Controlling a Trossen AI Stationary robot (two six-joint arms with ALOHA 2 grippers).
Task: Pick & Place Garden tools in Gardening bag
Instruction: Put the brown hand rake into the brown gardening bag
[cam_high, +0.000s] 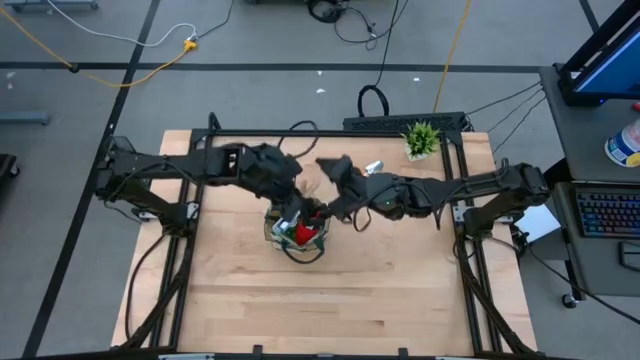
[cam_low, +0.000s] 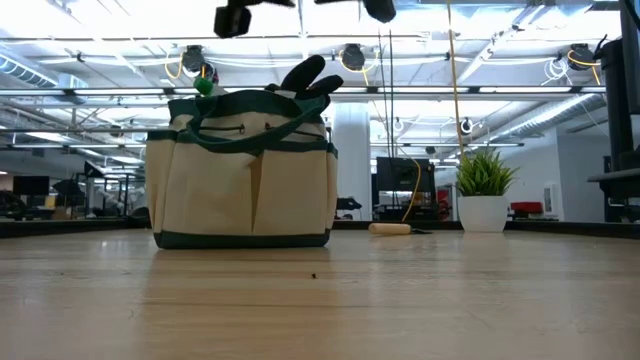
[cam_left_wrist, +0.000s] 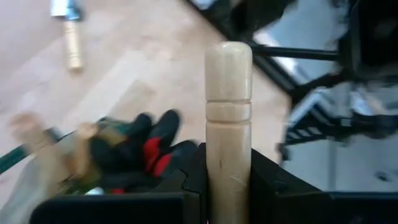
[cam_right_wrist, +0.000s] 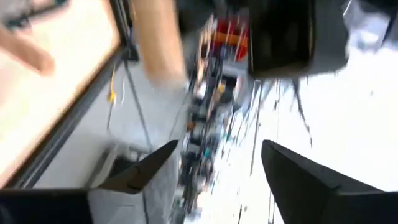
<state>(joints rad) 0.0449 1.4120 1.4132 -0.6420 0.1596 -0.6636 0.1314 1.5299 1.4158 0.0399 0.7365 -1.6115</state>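
tan gardening bag (cam_low: 243, 170), green trim, glove (cam_low: 308, 78) poking out.

Right wrist view: all motion-blurred, nothing beyond the two dark fingers (cam_right_wrist: 298, 180) readable. Left wrist view: wooden handle (cam_left_wrist: 228, 124) cut off at bottom edge, tool head hidden; bag (cam_left_wrist: 43, 168) smeared at lower left. Low view: both arms cropped at top edge.

readable text: none | gardening bag (cam_low: 243, 170) — no label or brand legible | keyboard (cam_high: 608, 212) at the high view's edge — key legends too small to read | white pot (cam_low: 483, 213) of the potted plant — no marking | tabletop (cam_high: 330, 300) — no signs or numbers
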